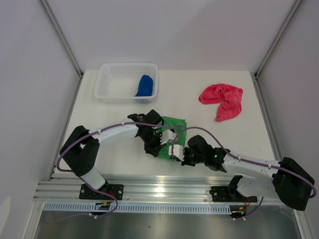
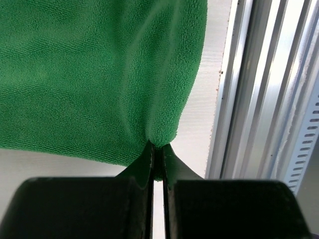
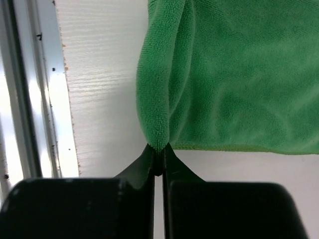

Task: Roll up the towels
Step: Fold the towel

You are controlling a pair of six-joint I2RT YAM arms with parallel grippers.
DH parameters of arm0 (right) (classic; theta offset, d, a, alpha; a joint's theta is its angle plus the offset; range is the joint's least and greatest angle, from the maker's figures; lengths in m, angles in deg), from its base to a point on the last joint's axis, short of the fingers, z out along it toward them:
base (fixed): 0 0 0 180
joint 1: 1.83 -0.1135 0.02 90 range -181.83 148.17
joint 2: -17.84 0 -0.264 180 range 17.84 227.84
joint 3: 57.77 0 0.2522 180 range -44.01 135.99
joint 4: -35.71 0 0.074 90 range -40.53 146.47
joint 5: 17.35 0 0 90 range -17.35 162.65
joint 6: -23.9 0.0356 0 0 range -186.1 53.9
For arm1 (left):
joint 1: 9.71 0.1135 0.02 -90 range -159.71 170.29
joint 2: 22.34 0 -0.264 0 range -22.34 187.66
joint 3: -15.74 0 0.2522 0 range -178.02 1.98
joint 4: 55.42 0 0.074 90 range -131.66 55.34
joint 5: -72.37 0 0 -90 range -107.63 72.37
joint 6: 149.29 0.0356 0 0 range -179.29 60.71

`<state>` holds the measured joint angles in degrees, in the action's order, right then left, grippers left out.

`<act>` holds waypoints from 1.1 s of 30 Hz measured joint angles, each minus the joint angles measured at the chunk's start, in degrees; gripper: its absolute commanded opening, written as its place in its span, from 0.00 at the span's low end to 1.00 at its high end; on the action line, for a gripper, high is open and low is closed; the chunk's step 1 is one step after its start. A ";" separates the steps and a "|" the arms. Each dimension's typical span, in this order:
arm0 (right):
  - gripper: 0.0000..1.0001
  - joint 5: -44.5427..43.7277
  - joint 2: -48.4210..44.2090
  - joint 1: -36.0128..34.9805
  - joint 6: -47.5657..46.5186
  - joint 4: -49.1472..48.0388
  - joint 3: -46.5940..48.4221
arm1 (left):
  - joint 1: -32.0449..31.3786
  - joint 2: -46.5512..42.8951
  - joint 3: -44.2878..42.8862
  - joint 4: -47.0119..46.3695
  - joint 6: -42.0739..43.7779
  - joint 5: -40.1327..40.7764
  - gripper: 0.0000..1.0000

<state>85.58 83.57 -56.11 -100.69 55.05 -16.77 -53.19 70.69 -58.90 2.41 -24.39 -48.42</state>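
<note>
- My left claw (image 2: 158, 150) and right claw (image 3: 159, 149) are each clamped on a corner of the green towel (image 1: 175, 124); it lies on the table (image 1: 259, 124) between my arms.
- Step, I judge: starting the roll; next, both corners must turn over together, evenly.

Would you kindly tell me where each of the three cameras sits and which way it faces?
Top external: above and behind the bases, looking down on the table; the left arm and right arm both show.
Left wrist: on the left wrist, looking along the left end effector, shut on a corner of the green towel; only its fingers show.
Right wrist: likewise along the right end effector, shut on another corner; only its fingers show.
Shared: both wrist views show the green towel and the aluminium rail.
</note>
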 measured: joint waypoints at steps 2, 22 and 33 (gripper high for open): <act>0.00 0.74 -1.09 0.07 0.07 1.11 0.00 | 0.26 0.00 0.00 0.59 -0.39 -0.50 0.01; 0.00 22.75 -8.17 11.76 4.15 24.30 13.44 | 2.32 -3.74 -8.85 19.96 -0.17 -13.31 0.01; 0.00 20.52 4.04 22.18 3.04 19.74 17.05 | 8.74 11.98 -24.02 17.38 -4.96 -6.67 0.04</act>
<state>106.10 87.62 -33.93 -97.65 74.79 0.28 -44.45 82.67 -82.92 19.79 -29.36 -55.08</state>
